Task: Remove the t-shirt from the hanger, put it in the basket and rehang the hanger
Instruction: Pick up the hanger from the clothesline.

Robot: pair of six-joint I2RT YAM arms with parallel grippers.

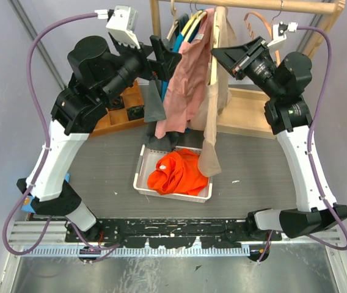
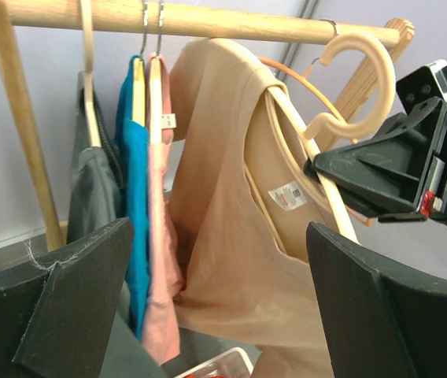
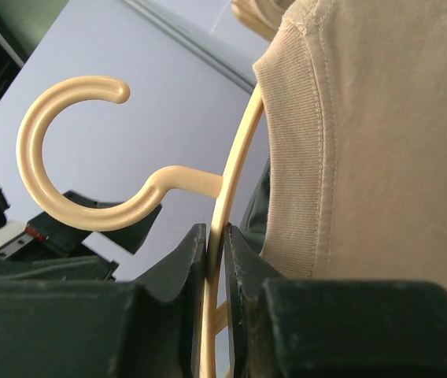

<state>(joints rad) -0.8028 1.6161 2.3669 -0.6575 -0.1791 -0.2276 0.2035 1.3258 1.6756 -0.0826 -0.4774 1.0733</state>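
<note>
Right gripper [image 3: 217, 240] is clamped on the cream hanger [image 3: 192, 179] just below its hook, beige t-shirt [image 3: 381, 142] draped over it; left gripper [image 2: 216, 272] gapes wide, empty.

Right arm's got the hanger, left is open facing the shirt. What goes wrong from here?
1. The right gripper pinches the hanger only by its thin arm; pulling the beige t-shirt may twist it or make it slip.
2. The collar wraps that arm, so it may snag.
3. The open left gripper could catch the pink shirt hanging right beside.
</note>
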